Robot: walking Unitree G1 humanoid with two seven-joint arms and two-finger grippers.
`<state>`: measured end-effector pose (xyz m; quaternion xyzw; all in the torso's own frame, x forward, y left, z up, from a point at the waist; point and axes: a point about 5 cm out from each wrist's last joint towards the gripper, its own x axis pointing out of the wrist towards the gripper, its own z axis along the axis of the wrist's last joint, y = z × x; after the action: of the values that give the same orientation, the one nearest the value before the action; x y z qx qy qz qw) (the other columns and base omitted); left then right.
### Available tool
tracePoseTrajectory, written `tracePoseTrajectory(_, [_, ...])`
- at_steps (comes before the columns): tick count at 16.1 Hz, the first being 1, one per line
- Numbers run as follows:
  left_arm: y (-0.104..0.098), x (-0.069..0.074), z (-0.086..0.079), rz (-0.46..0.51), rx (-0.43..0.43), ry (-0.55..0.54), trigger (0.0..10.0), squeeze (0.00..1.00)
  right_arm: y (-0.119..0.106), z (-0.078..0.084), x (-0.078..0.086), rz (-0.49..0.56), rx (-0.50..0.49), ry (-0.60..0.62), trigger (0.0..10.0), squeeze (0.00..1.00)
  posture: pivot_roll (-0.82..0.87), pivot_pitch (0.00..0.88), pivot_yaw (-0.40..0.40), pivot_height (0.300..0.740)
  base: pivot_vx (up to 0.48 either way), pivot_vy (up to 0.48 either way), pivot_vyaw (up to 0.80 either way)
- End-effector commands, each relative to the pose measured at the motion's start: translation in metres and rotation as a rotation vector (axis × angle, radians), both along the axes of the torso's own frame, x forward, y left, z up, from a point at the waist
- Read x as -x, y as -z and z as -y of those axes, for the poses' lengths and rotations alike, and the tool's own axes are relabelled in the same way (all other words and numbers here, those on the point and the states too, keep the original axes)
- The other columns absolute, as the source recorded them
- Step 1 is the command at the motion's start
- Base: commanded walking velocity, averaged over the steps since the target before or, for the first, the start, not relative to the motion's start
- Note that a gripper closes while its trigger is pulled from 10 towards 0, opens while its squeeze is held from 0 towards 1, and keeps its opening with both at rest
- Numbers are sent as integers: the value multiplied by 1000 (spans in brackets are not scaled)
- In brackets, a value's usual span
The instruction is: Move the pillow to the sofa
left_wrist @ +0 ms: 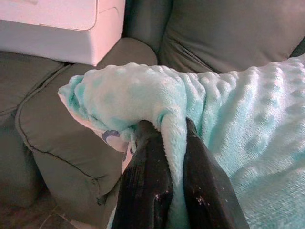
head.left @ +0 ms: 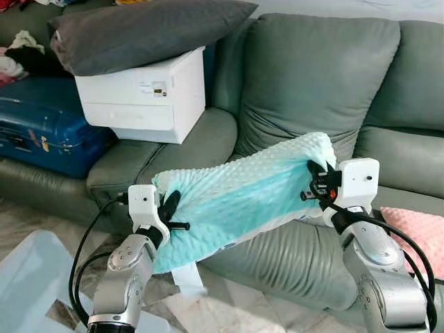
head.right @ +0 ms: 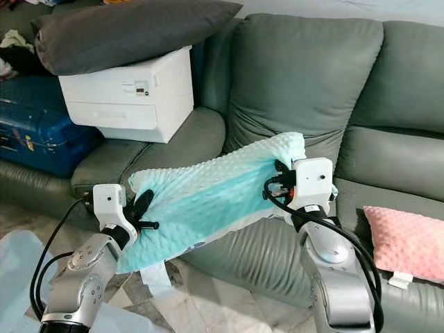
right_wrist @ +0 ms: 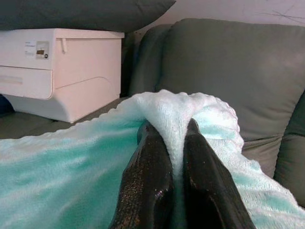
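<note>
Mint pillow (head.left: 243, 198) spans both end effectors (each pinching an end).

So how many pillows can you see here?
3: the teal pillow held between both end effectors over the sofa, a grey pillow atop the white box, and a pink pillow on the seat. Others may be hidden.

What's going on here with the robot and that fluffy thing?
The robot holds a mint-green pillow in the air in front of the grey sofa. The left gripper is pinched on one end and the right gripper on the other, so the pillow is slung between them above the seat's front edge, not yet set down. A pink pillow already lies on the seat, and a white box sits on the armrest.
</note>
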<state>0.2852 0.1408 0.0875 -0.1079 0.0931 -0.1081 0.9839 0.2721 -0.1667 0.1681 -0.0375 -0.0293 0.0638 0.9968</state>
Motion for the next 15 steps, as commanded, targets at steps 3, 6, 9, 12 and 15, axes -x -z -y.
tracePoseTrajectory(3, [-2, -1, -4, 16, -14, -1, 10000, 0, -7, -2, 1, 33, 0, -8, 10000, 0, -199, 7, 42, 740, 0, -162, 0])
tracePoseTrajectory(6, [-2, -1, -4, 16, -17, 0, 10000, 0, -7, -2, 1, 32, -2, -8, 10000, 0, -198, 8, 43, 740, 0, -255, 0])
tracePoseTrajectory(9, [-2, -1, -5, 14, -17, -3, 10000, 0, -7, -2, 1, 32, -1, -7, 10000, 0, -198, 10, 42, 740, 0, -301, 0])
tracePoseTrajectory(12, [-1, -1, -5, 14, -17, -4, 10000, 0, -7, -2, 1, 32, -2, -6, 10000, 0, -200, 12, 42, 740, 0, -294, 0])
tracePoseTrajectory(15, [-1, -1, -4, 14, -21, -3, 10000, 0, -7, -2, 1, 32, -2, -5, 10000, 0, -200, 12, 43, 740, 0, -274, 0])
